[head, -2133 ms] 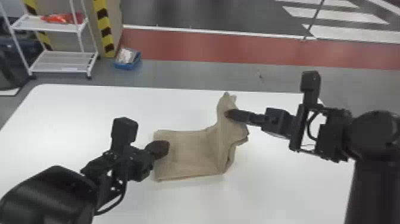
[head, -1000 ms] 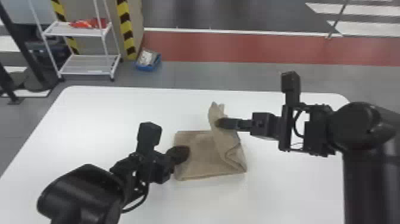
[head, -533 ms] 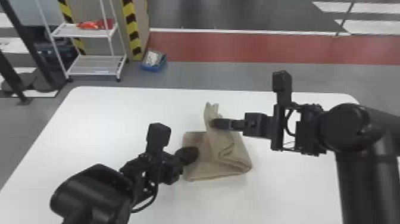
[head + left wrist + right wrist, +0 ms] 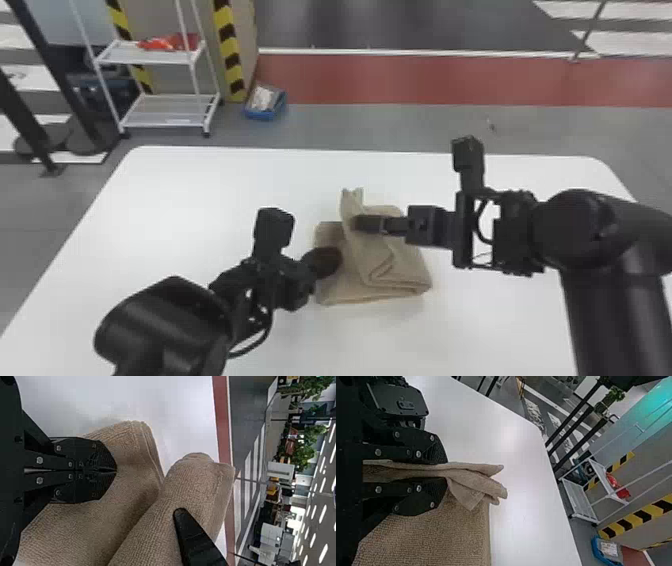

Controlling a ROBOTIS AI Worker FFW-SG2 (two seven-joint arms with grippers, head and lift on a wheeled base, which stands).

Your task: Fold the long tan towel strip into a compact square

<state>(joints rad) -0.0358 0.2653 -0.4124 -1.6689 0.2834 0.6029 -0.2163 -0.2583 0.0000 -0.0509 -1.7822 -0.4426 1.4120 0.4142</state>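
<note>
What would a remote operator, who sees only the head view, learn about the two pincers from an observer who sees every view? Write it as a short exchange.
Operator: From the head view I can't make out the fingers of the left pincer. Are they apart?
Observer: No, the left wrist view shows them shut against each other, with no cloth visible between them.
Operator: And how does the right pincer hold the towel?
Observer: The right wrist view shows one finger on each side, with a strip of cloth squeezed between them.
</note>
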